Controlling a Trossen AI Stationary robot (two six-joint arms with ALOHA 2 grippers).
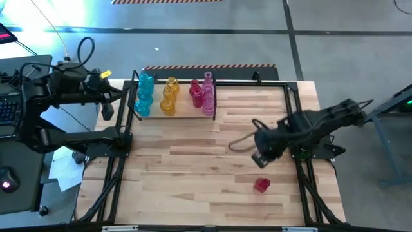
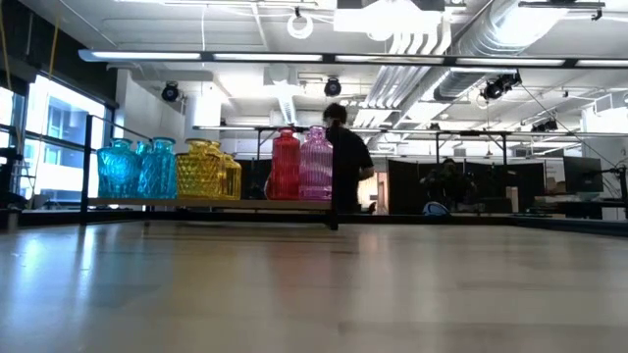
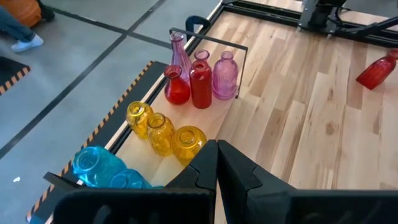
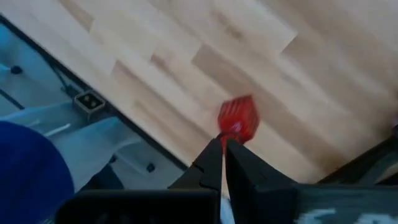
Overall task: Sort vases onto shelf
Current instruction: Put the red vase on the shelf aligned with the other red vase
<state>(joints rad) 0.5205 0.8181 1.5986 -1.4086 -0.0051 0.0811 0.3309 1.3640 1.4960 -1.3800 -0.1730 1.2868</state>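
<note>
Almost all the little see-through glass vases are already on the low black-rod shelf with the pale wood plank [image 1: 187, 116], at the far side of the big wooden table [image 1: 193, 174]. One small red glass vase [image 1: 261, 185] is not there yet. It lies tipped on its side on the table, near the front and toward the right, well apart from the shelf.

So you are at the step of fetching that last red vase. Your right gripper [image 1: 259, 159] hangs over the table just beyond it, with its two fingers pressed together and holding nothing. Your left gripper [image 3: 216, 163] waits off the left side of the table, just beside the blue end of the shelf. Its fingers are together too, and empty.

I think the next move needs three things. Spread the right fingers apart, come down around the vase, then squeeze gently. It is round glass lying down, so it may roll if you bump it.

Now count with me on the shelf: about three blue vases [image 1: 144, 93], three yellow vases [image 3: 163, 130], two red vases [image 3: 191, 86] and three pink vases [image 3: 224, 76]. Some blue ones hide behind others, so I am not sure of that number.
</note>
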